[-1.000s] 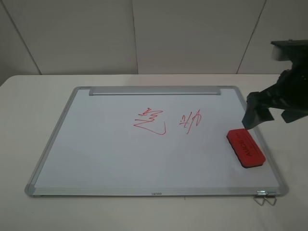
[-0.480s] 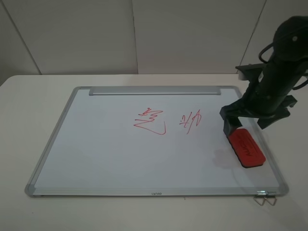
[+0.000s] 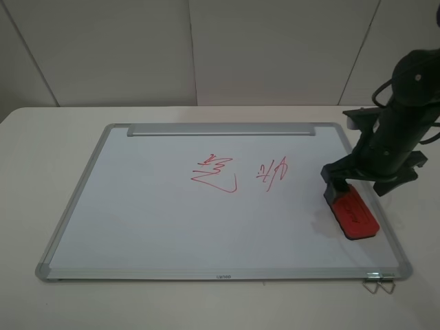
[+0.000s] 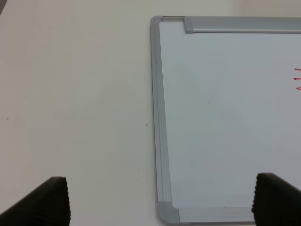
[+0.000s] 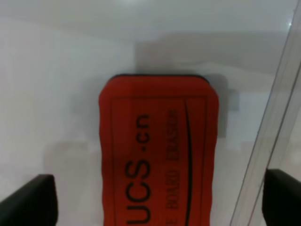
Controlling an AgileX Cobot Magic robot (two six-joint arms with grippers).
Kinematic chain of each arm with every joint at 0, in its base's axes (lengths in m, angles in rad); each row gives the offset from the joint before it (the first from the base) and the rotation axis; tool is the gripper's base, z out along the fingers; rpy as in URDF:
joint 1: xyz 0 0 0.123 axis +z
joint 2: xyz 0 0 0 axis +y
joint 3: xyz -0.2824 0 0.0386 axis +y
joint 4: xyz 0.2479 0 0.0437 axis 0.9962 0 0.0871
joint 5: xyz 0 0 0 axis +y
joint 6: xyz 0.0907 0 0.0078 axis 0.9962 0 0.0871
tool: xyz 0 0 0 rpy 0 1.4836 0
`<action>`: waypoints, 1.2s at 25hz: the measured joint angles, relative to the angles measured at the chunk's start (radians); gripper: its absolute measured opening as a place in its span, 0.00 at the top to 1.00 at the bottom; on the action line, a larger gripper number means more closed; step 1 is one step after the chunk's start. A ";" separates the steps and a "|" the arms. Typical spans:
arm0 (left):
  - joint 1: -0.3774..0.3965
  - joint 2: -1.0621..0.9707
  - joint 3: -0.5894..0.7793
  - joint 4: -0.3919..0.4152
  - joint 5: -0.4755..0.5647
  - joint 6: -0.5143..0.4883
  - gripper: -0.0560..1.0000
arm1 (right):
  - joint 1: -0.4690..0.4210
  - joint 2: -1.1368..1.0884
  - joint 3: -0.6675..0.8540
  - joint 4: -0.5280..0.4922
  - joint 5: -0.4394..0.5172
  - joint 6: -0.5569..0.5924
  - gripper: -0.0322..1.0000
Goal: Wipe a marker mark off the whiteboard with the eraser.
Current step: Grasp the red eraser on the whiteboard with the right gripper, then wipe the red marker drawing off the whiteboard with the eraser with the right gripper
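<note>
Right end effector point(image 5: 155, 200), jaws wide, straddles the eraser point(image 5: 159, 141). Centre across its long sides, descend, close firmly before sliding toward the marker mark point(image 3: 214, 173).

Eraser point(image 5: 157, 150) lettering partly off-frame

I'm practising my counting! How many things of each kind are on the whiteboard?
Eraser: 1
Red scribbles: 2 (big scribble, small scribble)
Total: 3
</note>
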 joint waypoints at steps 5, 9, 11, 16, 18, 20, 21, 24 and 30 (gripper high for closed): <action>0.000 0.000 0.000 0.000 0.000 0.000 0.21 | 0.000 0.007 0.027 0.001 -0.060 0.000 0.21; 0.000 0.000 0.000 0.000 0.000 0.000 0.21 | 0.000 0.038 0.031 0.001 -0.075 0.000 0.21; 0.000 0.000 0.000 0.000 0.000 0.000 0.21 | 0.000 0.051 0.031 0.001 -0.076 0.000 0.21; 0.000 0.000 0.000 0.000 0.000 0.000 0.21 | 0.000 0.056 0.033 0.001 -0.084 0.000 0.23; 0.000 0.000 0.000 0.000 0.000 0.000 0.21 | 0.000 0.058 0.033 0.001 -0.089 0.000 0.25; 0.000 0.000 0.000 0.000 0.000 0.000 0.21 | 0.000 0.058 0.033 0.001 -0.094 0.000 0.28; 0.000 0.000 0.000 0.000 0.000 0.000 0.21 | 0.000 0.058 0.033 0.001 -0.094 0.000 0.30; 0.000 0.000 0.000 0.000 0.000 0.000 0.21 | 0.000 0.058 0.033 0.001 -0.094 -0.001 0.42; 0.000 0.000 0.000 0.000 0.000 0.000 0.21 | 0.000 0.058 0.033 0.000 -0.094 -0.001 0.49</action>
